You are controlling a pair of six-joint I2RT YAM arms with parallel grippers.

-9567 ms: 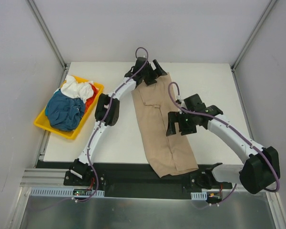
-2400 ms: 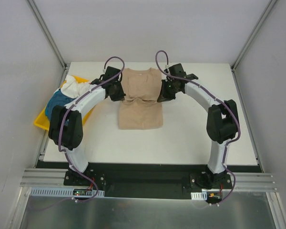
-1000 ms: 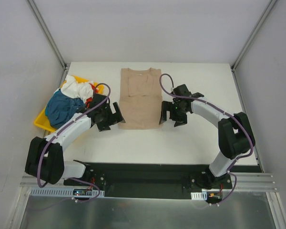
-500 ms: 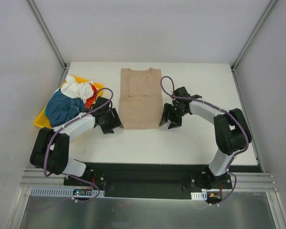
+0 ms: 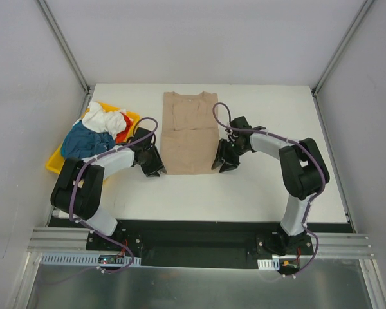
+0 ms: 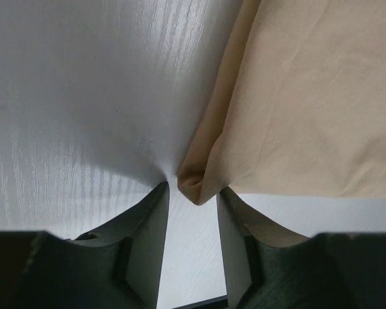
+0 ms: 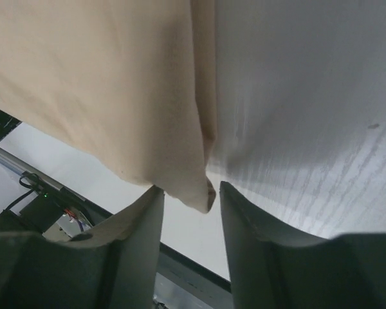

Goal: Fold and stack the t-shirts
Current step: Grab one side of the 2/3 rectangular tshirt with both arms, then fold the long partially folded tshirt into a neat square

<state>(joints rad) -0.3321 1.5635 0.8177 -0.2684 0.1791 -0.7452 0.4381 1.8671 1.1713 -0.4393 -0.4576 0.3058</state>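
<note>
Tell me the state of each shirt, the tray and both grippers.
tan t-shirt: folded, lying flat
yellow tray: holding three shirts
teal t-shirt: crumpled in the tray
white t-shirt: crumpled in the tray
red-orange t-shirt: crumpled, mostly hidden
left gripper: open around the tan shirt's near-left corner
right gripper: open around its near-right corner

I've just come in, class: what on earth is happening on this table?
Two robot arms are folding a tan t-shirt, which lies partly folded on the white table. The left gripper and the right gripper each sit at one of its near corners, jaws apart around the cloth, not yet pinching it. A teal shirt, a white shirt and a red-orange shirt lie heaped in the yellow tray at the left.
</note>
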